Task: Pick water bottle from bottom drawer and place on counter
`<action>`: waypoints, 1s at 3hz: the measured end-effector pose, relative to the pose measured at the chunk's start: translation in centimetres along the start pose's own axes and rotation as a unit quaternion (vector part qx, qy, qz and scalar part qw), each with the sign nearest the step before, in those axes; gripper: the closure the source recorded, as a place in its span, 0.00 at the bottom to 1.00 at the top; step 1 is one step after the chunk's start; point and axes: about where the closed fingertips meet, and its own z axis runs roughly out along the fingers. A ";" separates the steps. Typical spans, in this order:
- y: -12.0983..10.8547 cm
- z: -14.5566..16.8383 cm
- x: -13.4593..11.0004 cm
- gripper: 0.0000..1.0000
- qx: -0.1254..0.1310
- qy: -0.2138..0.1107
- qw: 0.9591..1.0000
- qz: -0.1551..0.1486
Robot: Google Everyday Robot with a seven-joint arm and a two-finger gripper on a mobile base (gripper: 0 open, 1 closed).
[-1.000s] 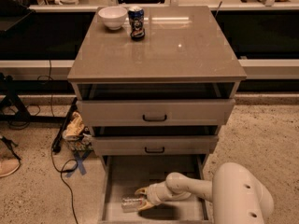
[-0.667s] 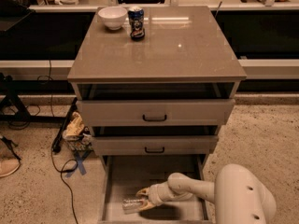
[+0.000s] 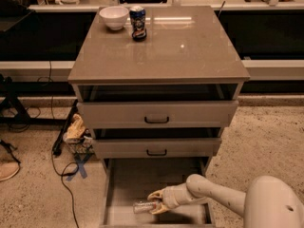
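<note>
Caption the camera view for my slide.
Claw holding the water bottle, lifted in the open bottom drawer; white bowl and blue can on the counter.

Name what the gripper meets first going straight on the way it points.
The water bottle, already held between the gripper's jaws in the bottom drawer.

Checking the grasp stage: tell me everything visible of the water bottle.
The water bottle is small, clear plastic, held on its side above the floor of the open bottom drawer, near the front, pointing left to right. The gripper holds its right end, hiding it. Cap and label cannot be made out.
</note>
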 end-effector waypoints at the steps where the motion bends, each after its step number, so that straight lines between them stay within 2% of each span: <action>1: 1.1 -5.6 -1.8 1.00 0.007 -0.024 0.999 -0.028; 2: 2.3 -11.9 -3.4 1.00 0.017 -0.050 0.997 -0.055; 3: 2.3 -11.9 -3.4 1.00 0.017 -0.050 0.997 -0.055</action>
